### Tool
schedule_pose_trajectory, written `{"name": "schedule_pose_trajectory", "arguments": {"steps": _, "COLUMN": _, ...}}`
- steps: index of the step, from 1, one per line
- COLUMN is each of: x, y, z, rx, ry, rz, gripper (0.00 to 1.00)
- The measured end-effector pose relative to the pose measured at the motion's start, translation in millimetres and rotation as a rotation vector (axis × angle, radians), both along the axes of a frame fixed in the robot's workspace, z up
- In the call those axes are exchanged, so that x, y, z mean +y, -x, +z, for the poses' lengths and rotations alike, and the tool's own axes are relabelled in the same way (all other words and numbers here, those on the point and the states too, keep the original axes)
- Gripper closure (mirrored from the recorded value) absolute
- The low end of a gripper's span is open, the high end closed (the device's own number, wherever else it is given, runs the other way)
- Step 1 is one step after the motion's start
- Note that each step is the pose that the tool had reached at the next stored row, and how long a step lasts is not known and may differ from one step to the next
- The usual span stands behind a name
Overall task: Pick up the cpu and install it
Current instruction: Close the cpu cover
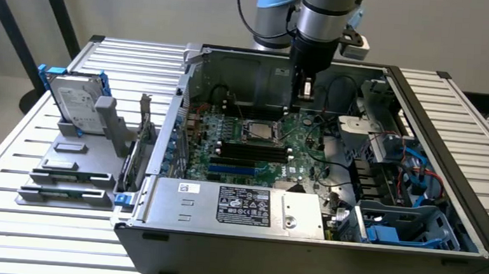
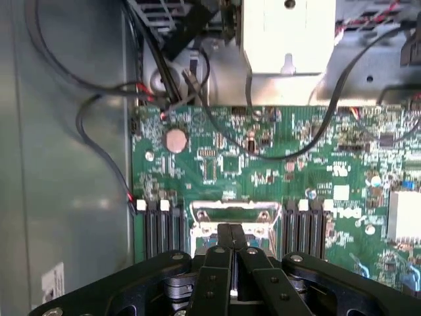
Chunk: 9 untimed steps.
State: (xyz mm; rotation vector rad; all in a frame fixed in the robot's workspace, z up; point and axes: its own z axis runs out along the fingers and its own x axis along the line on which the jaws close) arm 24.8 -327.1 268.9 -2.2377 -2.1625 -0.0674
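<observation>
slatted pale metal forms the table [image 1: 18, 225] on which everything is stood. at the exterior view's left one grey moulded tray [image 1: 63, 193] with long slots is set, and one silver hard drive [image 1: 72, 104] in a blue bracket is held upright at its back. just beside it the open case [image 1: 305, 262], a dark steel box, is laid on its side. inside, one flat green board [image 1: 252, 160] is seen, thickly studded with parts, and one boxy silver power supply [image 1: 232, 203] with a label is fixed in front of it. at mid-board a square metal-framed socket [image 1: 244, 134] is found. a flat square grey plate, taken to be the cpu [image 1: 260, 131], is lying in it, though whether it is seated cannot be told. just behind the socket the gripper [image 1: 301, 99] is hung from the one arm, its jaws pressed together with nothing between them.

in the wrist view the black fingers [image 2: 220, 240] are met tip to tip over the socket frame [image 2: 227, 207], so its centre is hidden. black memory slots [image 2: 161, 230] are ranged on both sides of it. one round coin cell [image 2: 175, 139] is mounted beyond, and a thin black cable [image 2: 296, 153] is looped across the board.

at the exterior view's right, blue cables [image 1: 420, 179] and one blue plastic cage [image 1: 409, 230] are housed.
</observation>
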Motion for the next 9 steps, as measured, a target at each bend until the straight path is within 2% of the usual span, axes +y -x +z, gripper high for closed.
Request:
{"name": "schedule_pose_trajectory", "arguments": {"steps": 5, "x": -0.8, "y": -22.1, "z": 1.4, "rx": 0.0015, "ry": -0.0081, "rz": 0.000, "gripper": 0.89}}
{"name": "schedule_pose_trajectory", "arguments": {"steps": 9, "x": -0.9, "y": -24.5, "z": 1.5, "rx": 0.0015, "ry": -0.0091, "rz": 0.000, "gripper": 0.89}}
